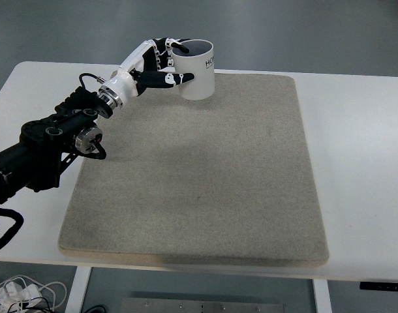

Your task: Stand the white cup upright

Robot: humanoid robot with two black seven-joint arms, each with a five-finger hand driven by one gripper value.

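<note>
I see the white cup [196,70] held upright over the far left part of the mat [199,176], its open mouth facing up and its base lifted clear of the mat. Dark lettering shows on the cup's side, cut off by the curve so I can't read it whole. The left robot hand [161,64] is wrapped around the cup from the cup's left: one finger hooks over the rim into the mouth, and another lies across the front of the wall, so I read it as gripping the cup. From the cup outward, the white wrist and then the black left arm [52,140] run down and to the left, crossing the mat's left edge and leaving over the left side of the desk [362,150]. The mat is a beige, rough-looking rectangle that covers most of the white desk, with bare desk showing to the cup's left and well off to its right. Below the desk's near edge, far from the cup, I can make out some white cables [19,290] on the floor.
</note>
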